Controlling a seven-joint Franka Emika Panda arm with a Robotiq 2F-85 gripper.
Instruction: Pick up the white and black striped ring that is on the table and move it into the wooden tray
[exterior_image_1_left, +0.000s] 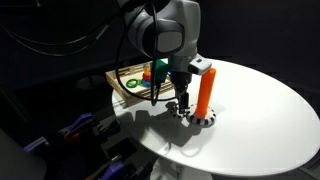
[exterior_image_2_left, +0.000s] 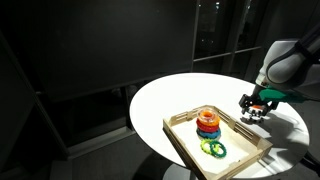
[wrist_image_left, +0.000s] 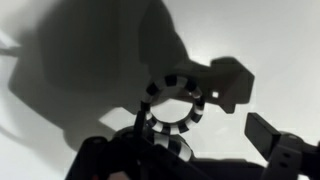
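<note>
1. Your pincer (wrist_image_left: 185, 138) stands spread, low over the white bench (exterior_image_1_left: 250, 110).
2. The white and black striped ring (wrist_image_left: 175, 108) lies on the bench between its fingers.
3. The wooden tray (exterior_image_2_left: 185, 140) sits near the pincer, not touching.

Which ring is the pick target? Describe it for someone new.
On the round white table, find the orange upright cylinder near the wooden tray. The white and black striped ring lies flat under the tool, next to the cylinder. The tray's rings are plain-coloured, and nothing stands through this one.
</note>
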